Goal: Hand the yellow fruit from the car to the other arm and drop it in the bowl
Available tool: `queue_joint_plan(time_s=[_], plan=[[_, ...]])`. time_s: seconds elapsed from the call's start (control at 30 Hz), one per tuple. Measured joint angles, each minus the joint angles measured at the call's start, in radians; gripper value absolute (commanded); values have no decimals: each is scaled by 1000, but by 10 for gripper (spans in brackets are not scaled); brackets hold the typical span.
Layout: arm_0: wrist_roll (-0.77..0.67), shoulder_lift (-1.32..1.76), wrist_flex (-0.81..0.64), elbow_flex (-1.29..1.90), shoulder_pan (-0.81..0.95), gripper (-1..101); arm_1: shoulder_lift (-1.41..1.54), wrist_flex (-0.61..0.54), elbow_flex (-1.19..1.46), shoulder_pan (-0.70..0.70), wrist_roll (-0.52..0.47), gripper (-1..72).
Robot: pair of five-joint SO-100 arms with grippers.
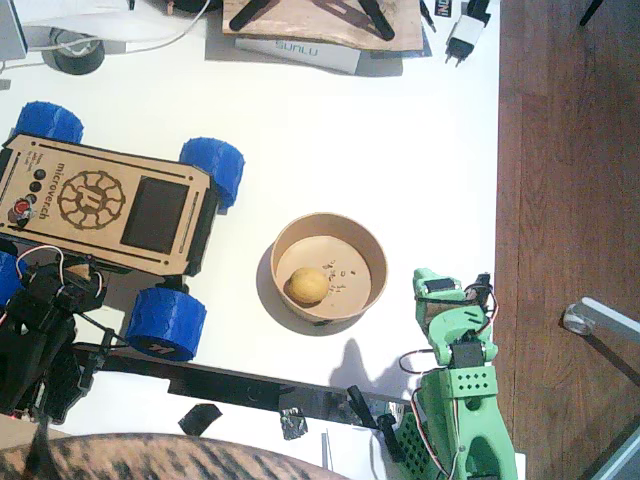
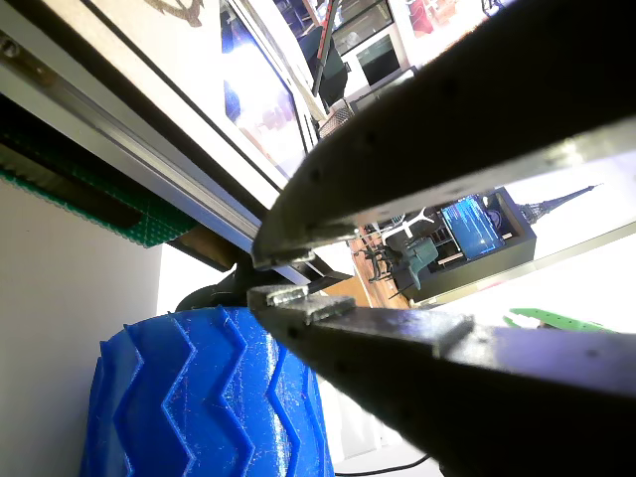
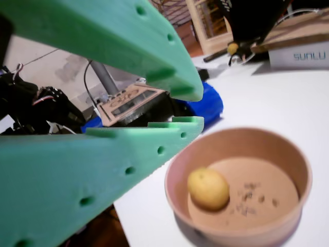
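The yellow fruit (image 3: 208, 188) lay inside the bowl (image 3: 288, 154), on its flat bottom toward the side nearest the car, apart from both grippers. In a wrist view we saw the right gripper (image 3: 187, 105), the green one, with its jaws slightly parted and nothing between them; the fruit sat below and just beyond their tips, not touching them. In another wrist view the left gripper (image 2: 273, 278), the black one, showed its tips nearly meeting with a thin gap and empty, poised right above a blue wheel (image 2: 209, 397) of the car. In the fixed view we found the fruit (image 1: 307, 285) in the left half of the bowl (image 1: 375, 250), beside small dark specks on the pale bottom. The green arm (image 1: 455, 370) stood just right of the bowl, near the table's lower edge, and the black arm (image 1: 40, 340) rested at the lower left against the car (image 1: 100, 205). The car stood on the white table (image 1: 400, 130), left of the bowl and clear of it.
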Motion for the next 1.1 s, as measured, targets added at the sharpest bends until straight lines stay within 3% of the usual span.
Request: queue_joint_plan(time_s=[1.1], plan=[[0,0,0,0,0,1,-2,-2,35,0,0,0]])
